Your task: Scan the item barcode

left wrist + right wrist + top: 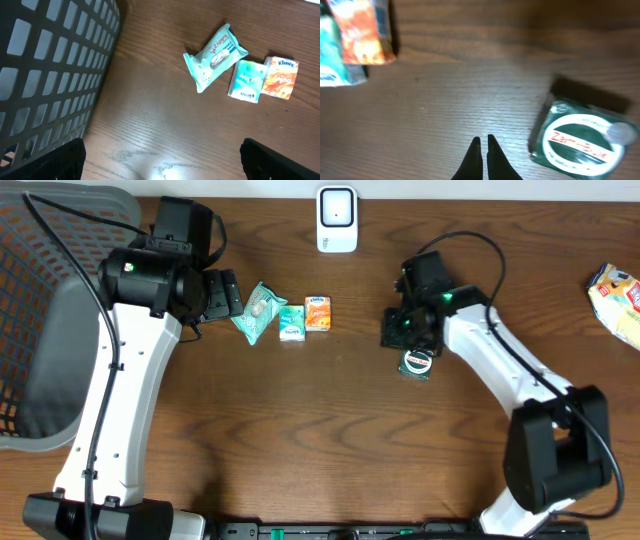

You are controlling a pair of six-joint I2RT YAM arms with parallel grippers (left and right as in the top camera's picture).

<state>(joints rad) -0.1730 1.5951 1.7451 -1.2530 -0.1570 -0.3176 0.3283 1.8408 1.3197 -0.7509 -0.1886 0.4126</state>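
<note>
The right claw (pixel 484 147), pinched shut and empty, is hanging just beside a green pack (pixel 580 142); the left claw (pixel 162 160) is gaping wide, empty, near a wipes pack (pixel 216 57) toward the desk's far edge.

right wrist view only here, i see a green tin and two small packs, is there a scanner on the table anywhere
Observer: Yes, a white scanner stands at the far table edge, beyond the orange pack.
Operator: whats the left arm doing
Observer: The left pincer hangs open beside a teal wipes pack, which your view cuts off.
Operator: anything else out there
Observer: A dark mesh basket sits at the table's left end.
</note>
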